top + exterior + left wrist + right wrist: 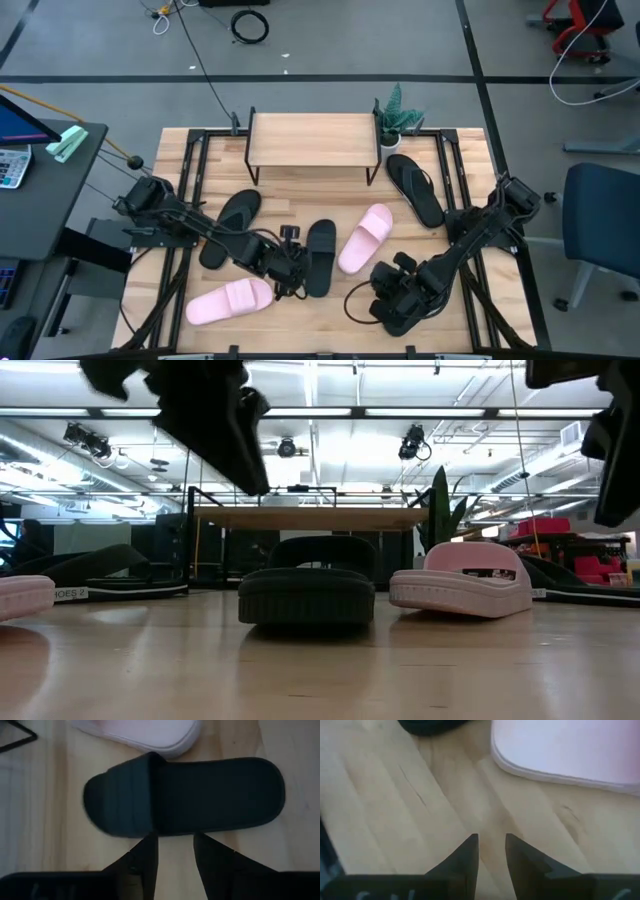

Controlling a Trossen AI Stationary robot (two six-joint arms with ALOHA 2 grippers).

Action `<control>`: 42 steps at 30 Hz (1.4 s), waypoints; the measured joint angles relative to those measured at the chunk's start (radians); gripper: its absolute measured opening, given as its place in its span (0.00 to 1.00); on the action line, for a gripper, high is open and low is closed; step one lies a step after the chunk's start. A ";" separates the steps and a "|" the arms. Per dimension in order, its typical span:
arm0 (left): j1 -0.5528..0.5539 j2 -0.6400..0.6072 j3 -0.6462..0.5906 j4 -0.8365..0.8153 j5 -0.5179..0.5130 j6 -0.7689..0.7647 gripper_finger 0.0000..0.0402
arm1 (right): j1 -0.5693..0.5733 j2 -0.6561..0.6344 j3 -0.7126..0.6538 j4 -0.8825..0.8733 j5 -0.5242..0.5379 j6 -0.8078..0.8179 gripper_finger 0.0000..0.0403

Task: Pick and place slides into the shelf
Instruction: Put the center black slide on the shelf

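At centre frame I see the left gripper (175, 842), jaws parted with a narrow gap, poised just beside the ribbed, matte black wide-band slide (320, 256), holding nothing. The right gripper (491, 845), lower right, looks slightly open and empty near the smooth pink slide (364, 238). The light wood shelf (314, 140) stands at top centre.

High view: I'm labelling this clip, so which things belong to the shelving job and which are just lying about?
Job:
shelf
black slide
two pink slides
two black flip-flops

Lying about:
potted plant
calculator
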 joint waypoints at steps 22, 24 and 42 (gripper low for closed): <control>0.022 0.020 -0.001 -0.018 -0.008 -0.028 0.28 | -0.004 -0.015 0.016 0.035 0.002 -0.083 0.26; 0.021 0.020 -0.001 -0.018 -0.008 -0.028 0.28 | -0.004 -0.015 0.016 0.037 0.001 -0.084 0.26; 0.061 0.020 -0.001 -0.033 -0.008 0.027 0.27 | -0.004 -0.015 0.016 0.039 0.001 -0.084 0.26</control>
